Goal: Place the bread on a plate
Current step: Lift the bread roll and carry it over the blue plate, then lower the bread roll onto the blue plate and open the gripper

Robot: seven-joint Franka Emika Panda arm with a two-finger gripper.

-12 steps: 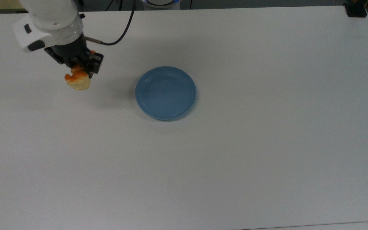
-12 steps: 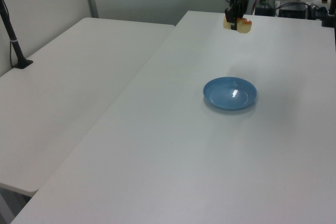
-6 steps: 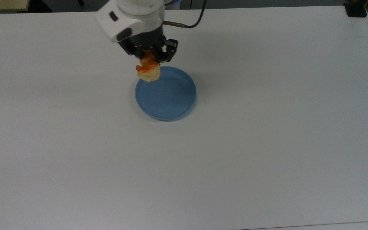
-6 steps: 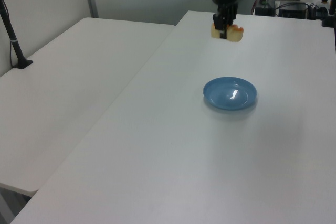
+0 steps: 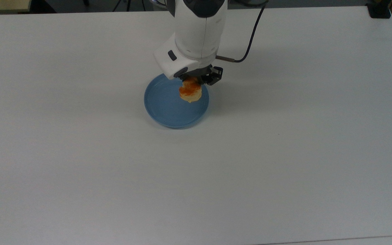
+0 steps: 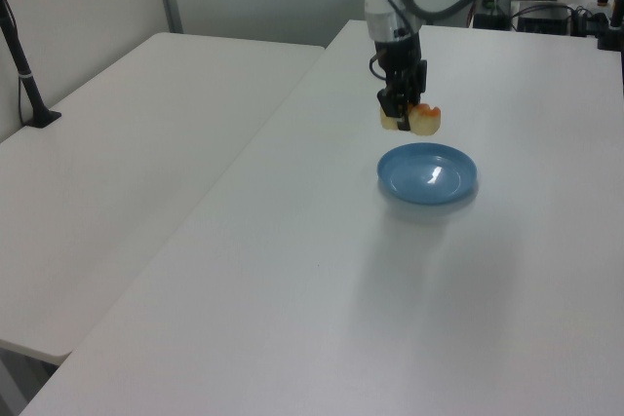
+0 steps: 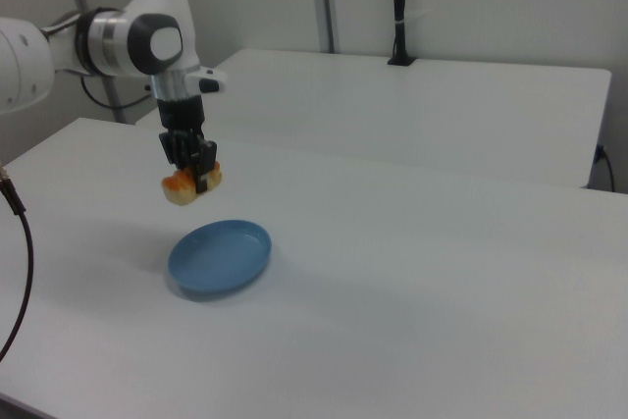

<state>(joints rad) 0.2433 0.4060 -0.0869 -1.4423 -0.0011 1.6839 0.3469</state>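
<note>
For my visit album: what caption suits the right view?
Robot gripper holds the bread in the air above a blue plate on a white table.

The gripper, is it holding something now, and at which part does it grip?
The gripper holds the bread from above, fingers closed across its middle, both ends sticking out. The bread hangs in the air above the plate, not touching it.

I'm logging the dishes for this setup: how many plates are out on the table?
1. The blue plate sits near the middle of the white table, below the bread that the end effector holds above it.
</note>
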